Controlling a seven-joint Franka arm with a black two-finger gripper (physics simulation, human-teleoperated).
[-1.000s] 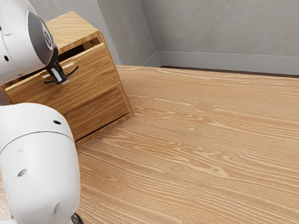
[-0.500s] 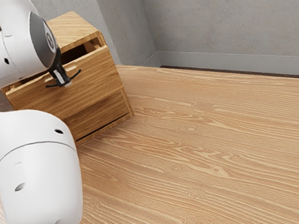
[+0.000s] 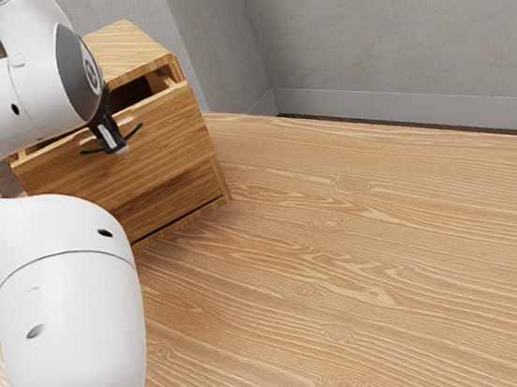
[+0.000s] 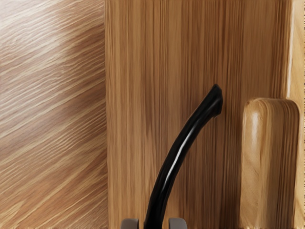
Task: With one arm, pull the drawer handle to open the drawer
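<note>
A wooden cabinet (image 3: 138, 46) stands at the back on the exterior view's left. Its upper drawer (image 3: 153, 140) sticks out partly, with a dark gap behind its front panel. My gripper (image 3: 111, 139) is shut on the black curved drawer handle (image 3: 128, 129) at the middle of that front. The lower drawer (image 3: 169, 197) sits flush in the cabinet. In the wrist view the handle (image 4: 183, 148) arches up from between my two grey fingertips (image 4: 129, 223) against the drawer front (image 4: 138, 95).
The wooden tabletop (image 3: 370, 255) stretches wide toward the exterior view's right. A grey wall (image 3: 388, 17) with a baseboard runs behind it. My own white arm links (image 3: 64, 302) fill the near left. A rounded wooden piece (image 4: 269, 162) lies beside the handle.
The upper drawer has slid a little further out of the cabinet, and my gripper has moved with the handle toward the exterior view's right and slightly down.
</note>
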